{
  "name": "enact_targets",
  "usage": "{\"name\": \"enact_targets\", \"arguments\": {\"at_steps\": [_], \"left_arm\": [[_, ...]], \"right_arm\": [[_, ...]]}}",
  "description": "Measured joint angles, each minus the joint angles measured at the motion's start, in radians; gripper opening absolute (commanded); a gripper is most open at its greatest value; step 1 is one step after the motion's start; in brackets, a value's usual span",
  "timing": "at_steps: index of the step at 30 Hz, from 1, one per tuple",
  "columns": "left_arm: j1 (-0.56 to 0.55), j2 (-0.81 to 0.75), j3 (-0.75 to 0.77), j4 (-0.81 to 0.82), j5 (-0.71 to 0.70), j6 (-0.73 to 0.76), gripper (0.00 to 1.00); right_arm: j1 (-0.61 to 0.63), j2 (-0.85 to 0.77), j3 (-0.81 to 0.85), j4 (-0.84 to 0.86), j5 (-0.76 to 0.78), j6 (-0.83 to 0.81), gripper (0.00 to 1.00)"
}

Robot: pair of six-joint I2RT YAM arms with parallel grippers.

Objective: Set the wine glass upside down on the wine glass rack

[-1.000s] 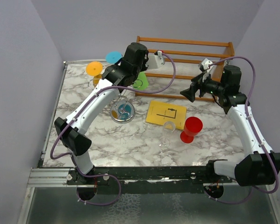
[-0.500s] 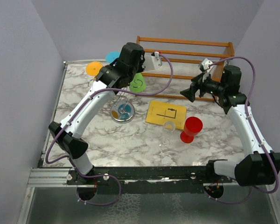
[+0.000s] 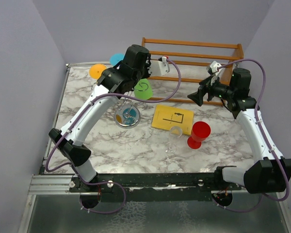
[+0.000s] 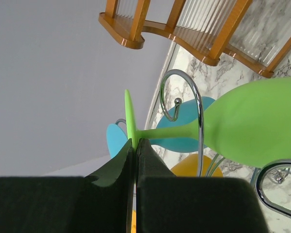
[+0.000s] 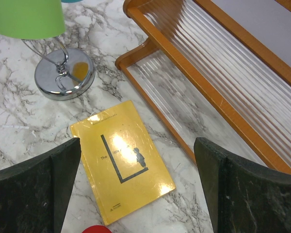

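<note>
My left gripper [image 3: 137, 73] [image 4: 135, 143] is shut on the thin foot [image 4: 129, 119] of a green wine glass [image 3: 143, 89]. In the left wrist view its stem [image 4: 169, 131] crosses a curled arm [image 4: 183, 92] of the silver wire glass rack, and its bowl [image 4: 257, 126] lies to the right. The rack's round shiny base [image 3: 127, 118] [image 5: 64, 74] stands left of centre, and the green bowl [image 5: 29, 17] hangs above it. My right gripper [image 3: 196, 97] [image 5: 136, 194] is open and empty above the yellow book.
A blue glass [image 3: 117, 59] and an orange glass [image 3: 98, 71] hang on the rack. A clear wine glass [image 3: 174, 137] and a red glass [image 3: 199, 134] stand near the yellow book [image 3: 172, 119] [image 5: 121, 160]. An orange-brown wooden slatted rack [image 3: 199, 60] [image 5: 218, 63] stands at the back.
My left arm has shifted and turned at the rack, and the green glass now shows more fully, slightly lower and nearer. My right arm has not moved.
</note>
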Motion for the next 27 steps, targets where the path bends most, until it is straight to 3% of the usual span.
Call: {"name": "enact_targets", "arguments": {"at_steps": [27], "left_arm": [[-0.057,0.059,0.048,0.027,0.038,-0.034,0.01]], "right_arm": [[-0.007,0.0,-0.008,0.003,0.0,0.0,1.0]]}}
